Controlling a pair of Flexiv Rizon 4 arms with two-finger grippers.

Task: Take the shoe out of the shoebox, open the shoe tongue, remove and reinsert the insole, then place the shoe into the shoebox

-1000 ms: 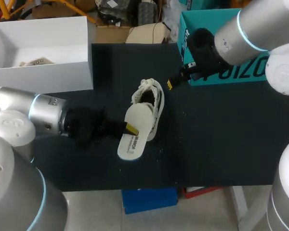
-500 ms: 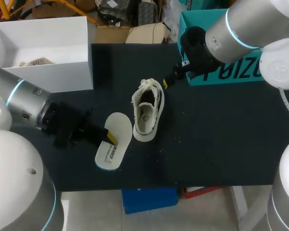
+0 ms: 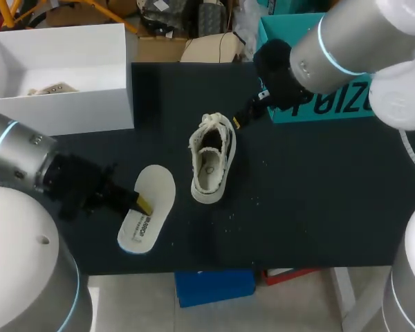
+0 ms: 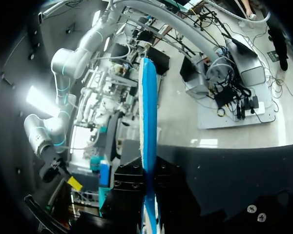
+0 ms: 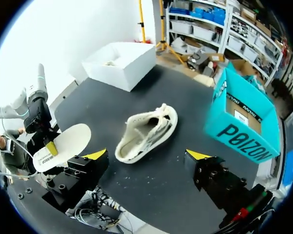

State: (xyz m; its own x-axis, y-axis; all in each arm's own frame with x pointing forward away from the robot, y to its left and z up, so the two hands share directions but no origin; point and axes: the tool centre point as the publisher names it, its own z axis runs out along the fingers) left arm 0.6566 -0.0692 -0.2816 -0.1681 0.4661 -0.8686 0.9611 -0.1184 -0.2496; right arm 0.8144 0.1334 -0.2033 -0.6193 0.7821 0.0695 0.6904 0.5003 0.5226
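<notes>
Caught mid-job, the left gripper [image 3: 142,205] is clamped on one long edge of the pale insole [image 3: 155,187]. The left wrist view shows the insole edge-on, pinched between the two dark fingers and jutting straight out ahead of them. The insole sits out of the shoe [image 3: 209,173], to its left and clearly apart from it, toward the near edge of the dark table [image 3: 318,194]; it is held up clear of the tabletop. Its long axis runs roughly alongside the shoe's, slanted a little, so the two are close to parallel but not in line. The shoe lies in the middle of the table with its opening up and its laced end pointing to the far side. There the right gripper [image 5: 146,155] hovers just beyond the laces, fingers spread wide and holding nothing, with the shoe straight ahead of them. The right arm is thus the nearer one to the shoe, while the left carries the part that must go back in. Reinsertion looks to depend on bringing the insole rightward and squaring it with the shoe's length. The white shoebox [image 3: 111,83] stands open at the far left corner, well apart from both.
</notes>
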